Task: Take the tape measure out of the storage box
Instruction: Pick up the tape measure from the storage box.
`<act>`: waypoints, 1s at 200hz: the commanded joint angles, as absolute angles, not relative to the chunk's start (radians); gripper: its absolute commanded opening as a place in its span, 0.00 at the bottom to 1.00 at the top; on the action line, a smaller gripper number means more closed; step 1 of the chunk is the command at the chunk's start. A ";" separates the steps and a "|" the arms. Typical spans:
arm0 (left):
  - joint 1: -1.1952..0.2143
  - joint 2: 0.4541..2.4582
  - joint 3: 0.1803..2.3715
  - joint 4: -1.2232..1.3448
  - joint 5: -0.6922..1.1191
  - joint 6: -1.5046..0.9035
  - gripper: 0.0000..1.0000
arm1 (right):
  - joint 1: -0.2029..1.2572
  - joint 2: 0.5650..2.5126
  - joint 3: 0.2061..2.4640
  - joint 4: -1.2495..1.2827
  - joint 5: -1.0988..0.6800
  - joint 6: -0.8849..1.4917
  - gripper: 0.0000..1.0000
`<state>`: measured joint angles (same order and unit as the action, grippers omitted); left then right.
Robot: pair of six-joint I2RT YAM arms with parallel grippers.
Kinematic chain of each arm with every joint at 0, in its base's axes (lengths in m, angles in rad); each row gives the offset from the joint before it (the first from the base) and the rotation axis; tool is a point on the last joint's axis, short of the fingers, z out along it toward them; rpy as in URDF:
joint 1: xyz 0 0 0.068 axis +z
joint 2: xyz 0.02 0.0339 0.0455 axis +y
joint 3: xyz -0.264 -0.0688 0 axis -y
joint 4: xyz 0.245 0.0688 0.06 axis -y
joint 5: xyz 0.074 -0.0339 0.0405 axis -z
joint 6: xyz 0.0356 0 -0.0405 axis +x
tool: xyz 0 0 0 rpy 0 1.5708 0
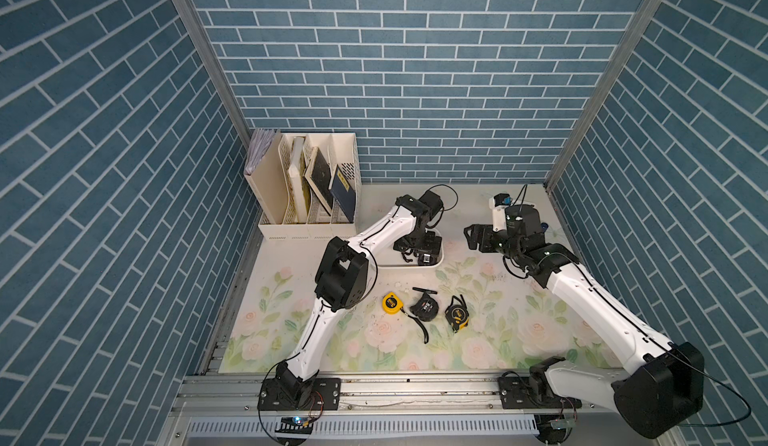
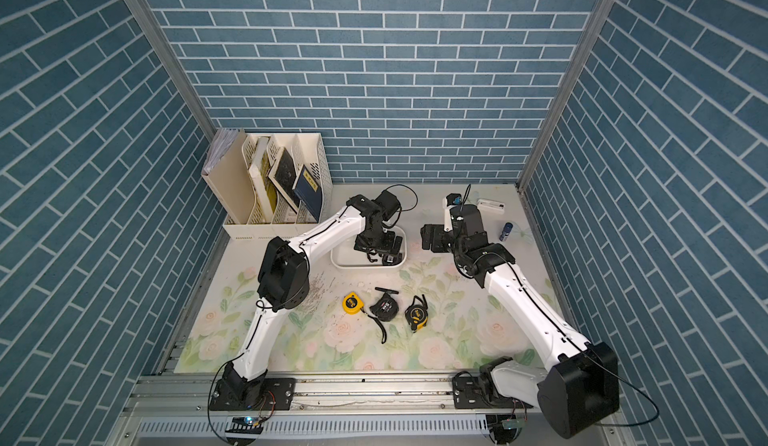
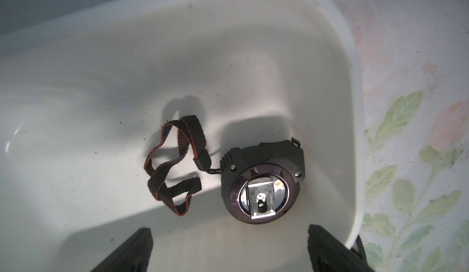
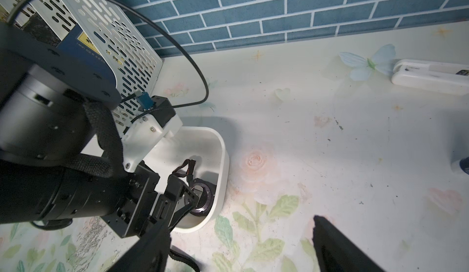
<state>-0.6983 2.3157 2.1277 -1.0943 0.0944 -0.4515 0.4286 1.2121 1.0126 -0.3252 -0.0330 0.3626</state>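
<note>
The storage box [image 3: 355, 100], a shallow white tub, sits at the middle back of the table, and its rim shows in both top views [image 1: 439, 261] [image 2: 338, 263]. A black tape measure [image 3: 264, 182] with a metal belt clip lies in one corner of it. Its black, red-edged strap [image 3: 175, 164] is coiled beside it on the box floor. My left gripper [image 3: 229, 232] hangs open above the box, just short of the tape measure, touching nothing. My right gripper [image 4: 241, 226] is open and empty over the table, right of the box [image 4: 224, 161].
Three more tape measures lie on the flowered mat in front of the box: yellow [image 1: 391, 302], black [image 1: 424, 307], and black and yellow [image 1: 457, 313]. A cream file organizer [image 1: 307, 182] with books stands at the back left. A white case [image 2: 490, 206] and a blue cylinder [image 2: 505, 231] sit back right.
</note>
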 commanded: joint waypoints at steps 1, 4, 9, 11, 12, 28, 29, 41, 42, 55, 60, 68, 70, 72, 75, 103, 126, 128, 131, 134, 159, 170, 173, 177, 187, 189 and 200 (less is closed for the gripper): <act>-0.703 2.337 2.138 -1.107 0.097 -0.432 1.00 | 0.423 1.213 0.999 -0.309 -0.050 0.373 0.90; -0.703 2.338 2.137 -1.105 0.098 -0.432 1.00 | 0.423 1.212 0.998 -0.309 -0.049 0.373 0.90; -0.703 2.340 2.137 -1.103 0.097 -0.431 1.00 | 0.423 1.212 0.998 -0.310 -0.049 0.374 0.90; -0.703 2.343 2.137 -1.102 0.098 -0.431 1.00 | 0.423 1.212 0.997 -0.310 -0.048 0.374 0.90; -0.703 2.343 2.137 -1.102 0.099 -0.429 1.00 | 0.423 1.212 0.998 -0.309 -0.049 0.374 0.90; -0.702 2.356 2.139 -1.098 0.105 -0.425 1.00 | 0.422 1.211 0.996 -0.310 -0.050 0.374 0.90; -0.702 2.357 2.140 -1.099 0.105 -0.424 1.00 | 0.423 1.212 0.996 -0.310 -0.051 0.374 0.90; -0.702 2.366 2.137 -1.096 0.110 -0.421 1.00 | 0.423 1.213 0.995 -0.314 -0.052 0.374 0.90; -0.702 2.366 2.137 -1.095 0.110 -0.421 1.00 | 0.423 1.213 0.995 -0.313 -0.053 0.374 0.90; -0.703 2.369 2.134 -1.092 0.118 -0.417 1.00 | 0.424 1.215 0.991 -0.312 -0.057 0.375 0.90; -0.703 2.370 2.133 -1.090 0.121 -0.415 1.00 | 0.424 1.216 0.990 -0.311 -0.058 0.376 0.90; -0.703 2.369 2.129 -1.086 0.127 -0.414 1.00 | 0.422 1.219 0.989 -0.311 -0.060 0.377 0.90; -0.704 2.369 2.128 -1.086 0.128 -0.413 1.00 | 0.423 1.220 0.988 -0.310 -0.061 0.377 0.90; -0.704 2.369 2.127 -1.085 0.129 -0.412 1.00 | 0.423 1.221 0.988 -0.310 -0.061 0.377 0.90; -0.703 2.369 2.127 -1.085 0.131 -0.411 1.00 | 0.424 1.222 0.987 -0.310 -0.061 0.377 0.90; -0.704 2.371 2.108 -1.076 0.141 -0.402 1.00 | 0.423 1.229 0.983 -0.303 -0.067 0.382 0.90; -0.704 2.373 2.100 -1.071 0.143 -0.395 1.00 | 0.423 1.233 0.981 -0.300 -0.067 0.385 0.90; -0.704 2.374 2.100 -1.070 0.143 -0.393 1.00 | 0.424 1.233 0.981 -0.300 -0.067 0.385 0.90; -0.704 2.374 2.098 -1.069 0.142 -0.393 1.00 | 0.423 1.234 0.982 -0.299 -0.070 0.386 0.90; -0.704 2.374 2.098 -1.070 0.142 -0.391 1.00 | 0.423 1.235 0.980 -0.299 -0.070 0.387 0.90; -0.704 2.380 2.078 -1.068 0.135 -0.384 1.00 | 0.423 1.239 0.978 -0.293 -0.071 0.391 0.90; -0.704 2.382 2.066 -1.067 0.121 -0.382 1.00 | 0.423 1.242 0.977 -0.292 -0.070 0.392 0.90; -0.704 2.382 2.063 -1.066 0.118 -0.383 1.00 | 0.423 1.242 0.977 -0.291 -0.071 0.393 0.90; -0.705 2.384 2.059 -1.066 0.112 -0.383 1.00 | 0.423 1.243 0.977 -0.290 -0.071 0.393 0.90; -0.704 2.388 2.051 -1.066 0.099 -0.381 1.00 | 0.423 1.243 0.977 -0.288 -0.071 0.393 0.90; -0.704 2.389 2.051 -1.066 0.097 -0.381 1.00 | 0.422 1.243 0.977 -0.288 -0.071 0.393 0.90; -0.704 2.393 2.044 -1.065 0.093 -0.379 1.00 | 0.423 1.243 0.976 -0.286 -0.071 0.394 0.90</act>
